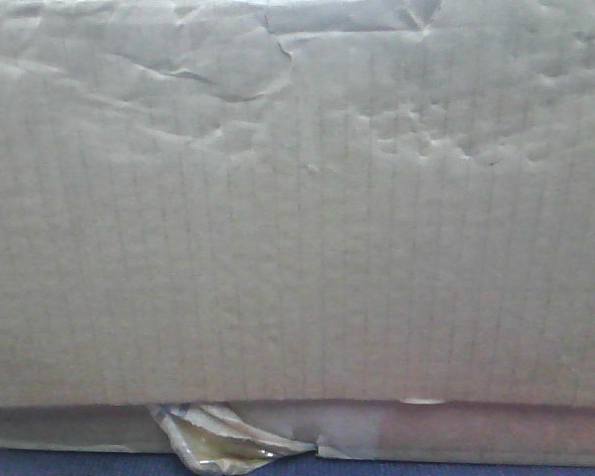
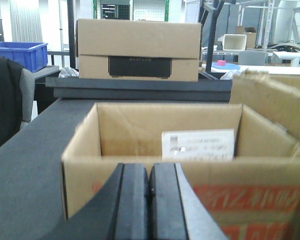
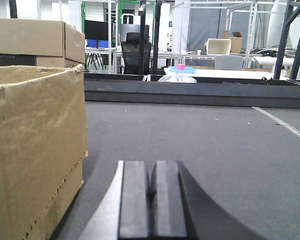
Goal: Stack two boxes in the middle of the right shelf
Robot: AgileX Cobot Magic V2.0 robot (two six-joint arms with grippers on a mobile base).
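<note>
The large box [image 1: 297,218] fills almost all of the front view. Its brown face is creased and dented. It sits on top of the flatter box [image 1: 476,431], which shows as a thin strip along the bottom. Torn yellowish tape [image 1: 218,441] hangs where the two boxes meet, left of the middle.

In the left wrist view, the left gripper [image 2: 148,200] is clenched, its two black fingers pressed together with nothing between them. Just past it stands an open box [image 2: 140,170] with a white label [image 2: 198,145] inside. Far behind, a closed box [image 2: 137,50] rests on a dark tray [image 2: 140,87]. A blue bin [image 2: 20,52] is far left.

In the right wrist view, the right gripper [image 3: 152,200] is clenched too and holds nothing. It is over a grey surface [image 3: 215,145]. A brown box wall [image 3: 35,150] stands near on the left.
</note>
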